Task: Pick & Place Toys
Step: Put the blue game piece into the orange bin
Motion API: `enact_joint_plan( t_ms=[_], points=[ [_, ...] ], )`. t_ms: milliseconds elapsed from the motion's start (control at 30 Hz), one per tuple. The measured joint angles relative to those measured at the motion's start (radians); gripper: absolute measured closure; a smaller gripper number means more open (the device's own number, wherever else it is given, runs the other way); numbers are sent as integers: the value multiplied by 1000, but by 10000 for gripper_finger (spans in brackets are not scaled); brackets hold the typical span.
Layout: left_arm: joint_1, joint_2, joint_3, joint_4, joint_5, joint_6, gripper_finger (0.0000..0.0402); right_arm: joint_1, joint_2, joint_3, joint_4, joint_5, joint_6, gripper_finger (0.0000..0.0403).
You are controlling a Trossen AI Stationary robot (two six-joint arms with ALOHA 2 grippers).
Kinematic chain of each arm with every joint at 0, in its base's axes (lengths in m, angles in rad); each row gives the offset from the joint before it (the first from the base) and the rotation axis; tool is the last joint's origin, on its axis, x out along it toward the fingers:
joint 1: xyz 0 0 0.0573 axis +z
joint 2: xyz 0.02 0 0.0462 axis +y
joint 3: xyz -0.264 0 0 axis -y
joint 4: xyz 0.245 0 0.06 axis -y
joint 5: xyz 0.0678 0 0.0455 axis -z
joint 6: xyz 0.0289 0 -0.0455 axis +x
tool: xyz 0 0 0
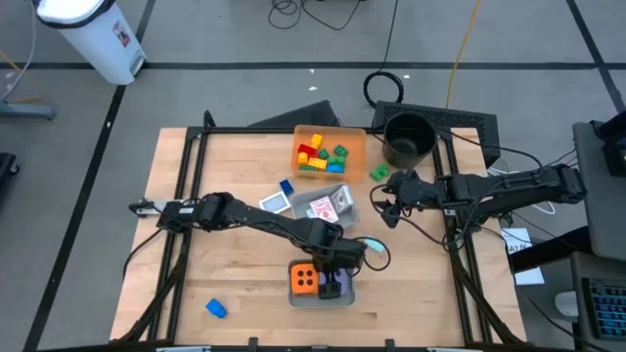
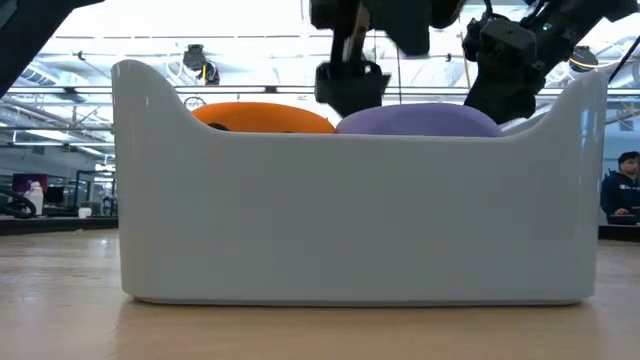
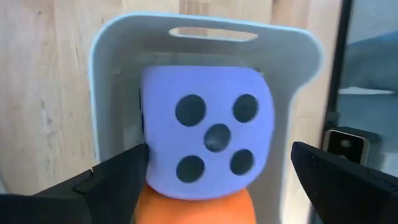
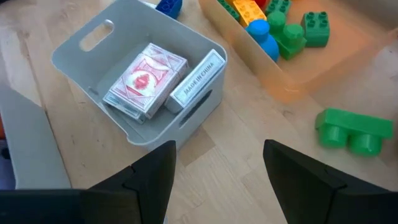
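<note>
I count two dice, an orange one (image 1: 304, 279) and a purple one (image 3: 205, 132), sharing one grey tray (image 3: 118, 50). A second grey tray (image 4: 124, 37) holds two card packs (image 4: 146, 79). Three loose bricks: one green (image 4: 353, 129), two blue (image 1: 215, 308). One black pot (image 1: 408, 139).

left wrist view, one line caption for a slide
Open left gripper above the purple die, which sits in the grey tray beside the orange die.

A lab or workshop hall: grey floor with loose cables (image 1: 323, 12), ceiling strip lights (image 2: 250, 45), framed wooden table (image 1: 245, 176).
</note>
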Motion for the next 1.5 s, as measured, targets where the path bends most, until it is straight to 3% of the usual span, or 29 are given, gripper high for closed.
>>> enact_joint_plan(
  t_ms=[233,400,633,833,933,1200,1400,1500],
  points=[
    [30,-80,3,6,15,-56,2,0,0,-10,68,-2,-32,165],
    [51,-174,3,1,-30,-84,2,0,0,-10,99,-2,-54,165],
    [64,-338,3,-34,-187,-69,2,0,-16,-10,98,-3,-56,165],
    [81,-469,3,-241,-379,-61,2,0,-53,-10,99,-3,-56,165],
    [108,-508,3,-337,-423,-75,2,-2,-71,-10,110,-3,-49,165],
    [219,-523,-35,-417,-341,17,2,-27,-82,-10,144,-2,-49,165],
    [328,-526,-222,-390,-265,152,2,-67,-82,-10,143,-3,-29,165],
    [387,-552,-359,-301,-215,211,2,-80,-82,-10,143,-28,-15,165]
  ],
)
